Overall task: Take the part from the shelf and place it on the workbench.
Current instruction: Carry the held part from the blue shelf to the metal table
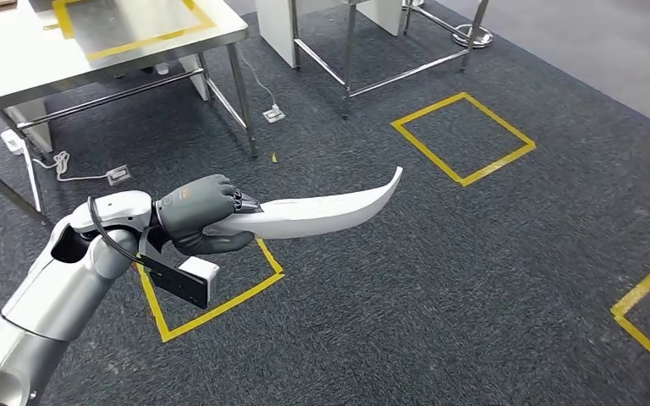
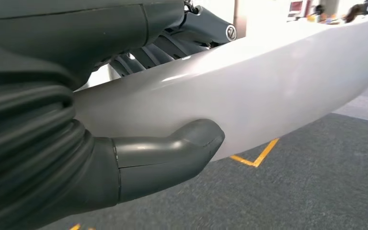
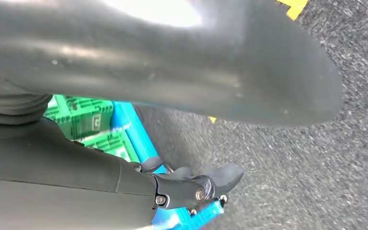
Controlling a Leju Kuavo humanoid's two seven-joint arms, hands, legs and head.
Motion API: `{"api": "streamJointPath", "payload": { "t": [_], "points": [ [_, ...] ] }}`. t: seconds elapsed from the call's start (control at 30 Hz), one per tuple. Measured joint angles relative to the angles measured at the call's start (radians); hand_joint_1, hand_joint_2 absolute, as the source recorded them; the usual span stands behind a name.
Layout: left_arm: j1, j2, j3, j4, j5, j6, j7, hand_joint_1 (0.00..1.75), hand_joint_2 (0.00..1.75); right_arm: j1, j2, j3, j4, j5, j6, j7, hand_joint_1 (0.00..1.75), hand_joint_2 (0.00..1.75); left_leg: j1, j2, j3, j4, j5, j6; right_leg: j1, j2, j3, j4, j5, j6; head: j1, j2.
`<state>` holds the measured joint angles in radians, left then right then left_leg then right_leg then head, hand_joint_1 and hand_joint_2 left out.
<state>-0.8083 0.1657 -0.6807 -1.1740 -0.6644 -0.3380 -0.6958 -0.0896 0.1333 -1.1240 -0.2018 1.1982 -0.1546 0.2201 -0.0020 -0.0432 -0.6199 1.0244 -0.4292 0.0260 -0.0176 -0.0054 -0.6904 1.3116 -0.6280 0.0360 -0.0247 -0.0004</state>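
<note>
A long white curved part (image 1: pixel 330 210) hangs level over the dark carpet, and my left hand (image 1: pixel 203 213) grips it at its thick end. In the left wrist view the grey thumb (image 2: pixel 172 152) presses on the part's pale side (image 2: pixel 268 81), with the darker fingers (image 2: pixel 172 43) wrapped over its far edge. The part's pointed tip (image 1: pixel 396 175) points away to the right. The steel workbench (image 1: pixel 17 72), marked with a yellow tape rectangle, stands at the upper left, beyond the hand. My right hand (image 3: pixel 76 177) hangs over the floor with nothing in it and its fingers (image 3: pixel 196 184) apart from the thumb (image 3: pixel 172 57).
Yellow tape squares (image 1: pixel 462 138) mark the carpet, one directly under my left hand (image 1: pixel 220 304). A second steel table frame (image 1: pixel 372 51) stands at the top centre. Power sockets and cables (image 1: pixel 118 176) lie under the workbench. A green crate (image 3: pixel 84 120) on a blue frame (image 3: pixel 134 134) sits behind my right hand.
</note>
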Motion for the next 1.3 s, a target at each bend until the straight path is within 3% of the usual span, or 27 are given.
{"api": "streamJointPath", "payload": {
  "t": [0.03,0.07,0.13,0.2,0.27,0.3,0.37,0.4,0.43,0.5,0.53,0.6,0.63,0.7,0.73,0.8,0.87,0.93,1.0,1.03,1.07,1.13,1.17,1.23,1.3],
  "points": [
    [0.004,0.000,0.000,0.000,-0.001,0.001,0.000,1.75,1.75,0.001,-0.001,0.000,0.000,0.000,0.000,0.001,0.00,0.00,0.001,-0.016,0.000,0.003,-0.001,-0.002,-0.001,0.002,-0.004,-0.008,0.021,0.001,0.000,0.000],
    [0.006,0.000,0.000,0.000,-0.002,0.002,0.000,1.75,1.75,0.001,-0.001,0.000,0.000,0.000,0.000,0.001,0.00,0.00,0.003,-0.032,0.000,0.006,-0.003,-0.005,-0.003,0.007,0.011,-0.055,0.059,0.002,0.000,0.000],
    [0.006,0.001,0.002,0.000,-0.004,0.005,0.000,1.75,1.75,0.000,-0.001,0.000,0.000,0.000,0.000,0.000,0.00,0.00,0.006,-0.062,-0.003,0.017,-0.008,-0.016,-0.010,0.045,0.067,-0.190,0.123,0.005,0.001,0.000],
    [0.006,0.005,0.005,0.000,-0.006,0.009,-0.001,1.75,1.75,-0.001,-0.001,0.000,0.000,0.001,0.000,-0.008,0.00,0.00,0.007,-0.086,-0.011,0.022,-0.008,-0.031,-0.013,0.074,0.097,-0.255,0.135,0.000,0.002,0.000],
    [0.008,0.016,0.011,0.002,-0.012,0.018,-0.001,1.75,1.75,-0.003,-0.001,0.000,0.001,0.000,0.000,-0.016,0.00,0.00,0.009,-0.107,-0.018,0.015,-0.002,-0.046,-0.011,0.061,0.101,-0.259,0.135,-0.016,0.003,0.000],
    [0.010,0.024,0.016,0.003,-0.015,0.024,-0.002,1.75,1.75,-0.004,0.000,0.000,0.001,-0.001,0.000,-0.017,0.00,0.00,0.009,-0.098,-0.020,0.016,-0.001,-0.052,-0.011,0.049,0.104,-0.262,0.137,-0.023,0.002,0.000],
    [0.014,0.042,0.028,0.002,-0.023,0.037,-0.001,1.75,1.75,-0.003,0.001,0.000,0.001,-0.002,-0.002,-0.016,0.00,0.00,0.005,-0.039,-0.043,0.060,-0.026,-0.061,-0.011,0.025,0.109,-0.268,0.140,-0.040,-0.005,0.000],
    [0.017,0.049,0.035,0.000,-0.026,0.042,-0.001,1.75,1.75,-0.001,0.001,0.000,0.001,-0.003,-0.002,-0.016,0.00,0.00,0.004,0.000,-0.067,0.112,-0.054,-0.063,-0.009,0.012,0.110,-0.269,0.139,-0.046,-0.008,0.000],
    [0.019,0.056,0.040,-0.002,-0.030,0.044,-0.001,1.75,1.75,0.002,0.001,0.000,0.001,-0.004,-0.003,-0.016,0.00,0.00,0.004,0.023,-0.099,0.178,-0.086,-0.065,-0.007,-0.001,0.110,-0.270,0.138,-0.050,-0.011,0.000],
    [0.027,0.067,0.047,-0.006,-0.037,0.045,-0.001,1.75,1.75,0.005,0.001,0.000,0.001,-0.005,-0.005,-0.016,0.00,0.00,0.006,0.035,-0.149,0.281,-0.122,-0.068,-0.004,-0.029,0.111,-0.269,0.134,-0.054,-0.011,0.000],
    [0.030,0.073,0.050,-0.009,-0.040,0.042,-0.001,1.75,1.75,0.005,0.001,0.000,0.001,-0.006,-0.006,-0.016,0.00,0.00,0.006,0.037,-0.149,0.283,-0.113,-0.067,-0.003,-0.044,0.112,-0.269,0.133,-0.054,-0.011,0.000],
    [0.030,0.082,0.056,-0.015,-0.043,0.032,-0.001,1.75,1.75,0.003,0.002,0.000,0.001,-0.010,-0.008,-0.016,0.00,0.00,0.003,0.054,-0.090,0.180,-0.053,-0.059,0.000,-0.072,0.120,-0.269,0.127,-0.053,-0.011,0.000],
    [0.027,0.084,0.060,-0.019,-0.044,0.026,-0.001,1.75,1.75,0.002,0.002,0.000,0.001,-0.012,-0.009,-0.016,0.00,0.00,-0.002,0.077,-0.051,0.110,-0.030,-0.051,0.003,-0.085,0.124,-0.269,0.123,-0.051,-0.011,0.000],
    [0.022,0.085,0.065,-0.027,-0.044,0.015,-0.002,1.75,1.75,0.001,0.003,0.000,0.001,-0.015,-0.011,-0.017,0.00,0.00,-0.012,0.105,-0.005,0.025,-0.012,-0.035,0.008,-0.109,0.131,-0.269,0.116,-0.043,-0.010,0.000],
    [0.020,0.085,0.066,-0.029,-0.046,0.006,-0.002,1.75,1.75,-0.001,0.004,0.000,0.001,-0.016,-0.012,-0.018,0.00,0.00,-0.017,0.105,-0.001,0.015,-0.016,-0.030,0.010,-0.121,0.134,-0.271,0.113,-0.038,-0.010,0.000],
    [0.020,0.088,0.064,-0.033,-0.050,-0.017,-0.001,1.75,1.75,-0.006,0.007,0.000,0.001,-0.019,-0.014,-0.017,0.00,0.00,-0.013,0.077,0.001,0.008,-0.011,-0.020,0.010,-0.135,0.142,-0.274,0.108,-0.028,-0.010,0.000],
    [0.015,0.087,0.058,-0.032,-0.053,-0.032,-0.001,1.75,1.75,-0.009,0.011,0.000,0.001,-0.022,-0.017,-0.015,0.00,0.00,-0.005,0.055,0.007,-0.003,-0.006,-0.010,0.007,-0.087,0.131,-0.240,0.083,-0.016,-0.009,0.000],
    [0.009,0.074,0.048,-0.026,-0.050,-0.035,-0.001,1.75,1.75,-0.006,0.012,-0.002,0.001,-0.025,-0.023,-0.015,0.00,0.00,0.000,0.033,0.008,-0.007,-0.003,-0.004,0.003,-0.019,0.074,-0.126,0.029,-0.008,-0.005,0.000],
    [0.005,0.059,0.035,-0.015,-0.043,-0.034,-0.001,1.75,1.75,-0.002,0.012,-0.005,0.001,-0.032,-0.034,-0.015,0.00,0.00,0.002,0.012,0.007,-0.005,-0.004,-0.001,0.002,0.001,0.006,-0.009,-0.004,-0.003,-0.001,0.000],
    [0.002,0.054,0.029,-0.007,-0.038,-0.033,-0.001,1.75,1.75,-0.001,0.013,-0.007,0.001,-0.035,-0.040,-0.015,0.00,0.00,0.002,0.003,0.007,-0.003,-0.005,-0.002,0.001,0.003,-0.009,0.003,0.008,-0.001,-0.001,0.000],
    [-0.004,0.050,0.023,0.000,-0.033,-0.032,-0.001,1.75,1.75,-0.001,0.013,-0.009,0.001,-0.037,-0.046,-0.014,0.00,0.00,0.004,-0.005,0.008,0.000,-0.007,-0.004,0.000,0.003,-0.005,-0.026,0.039,0.000,0.000,0.000],
    [-0.022,0.045,0.015,0.012,-0.022,-0.032,-0.001,1.75,1.75,-0.001,0.014,-0.012,0.000,-0.037,-0.058,-0.014,0.00,0.00,0.006,-0.016,0.007,0.010,-0.014,-0.013,-0.004,0.006,0.042,-0.155,0.114,0.003,0.001,0.000],
    [-0.032,0.045,0.012,0.017,-0.017,-0.032,-0.001,1.75,1.75,-0.002,0.015,-0.013,0.000,-0.036,-0.063,-0.015,0.00,0.00,0.005,-0.019,0.005,0.015,-0.018,-0.020,-0.005,0.010,0.065,-0.211,0.137,0.001,0.002,0.000],
    [-0.048,0.046,0.007,0.024,-0.010,-0.033,-0.001,1.75,1.75,-0.001,0.018,-0.015,0.000,-0.036,-0.067,-0.019,0.00,0.00,0.001,-0.023,0.000,0.022,-0.023,-0.024,-0.006,0.016,0.084,-0.259,0.146,-0.007,0.003,0.000],
    [-0.059,0.048,0.001,0.030,-0.002,-0.033,-0.001,1.75,1.75,0.001,0.020,-0.017,0.000,-0.037,-0.067,-0.021,0.00,0.00,-0.002,-0.023,0.001,0.020,-0.022,-0.014,-0.006,0.016,0.084,-0.262,0.150,-0.014,0.004,0.000]
  ]
}}
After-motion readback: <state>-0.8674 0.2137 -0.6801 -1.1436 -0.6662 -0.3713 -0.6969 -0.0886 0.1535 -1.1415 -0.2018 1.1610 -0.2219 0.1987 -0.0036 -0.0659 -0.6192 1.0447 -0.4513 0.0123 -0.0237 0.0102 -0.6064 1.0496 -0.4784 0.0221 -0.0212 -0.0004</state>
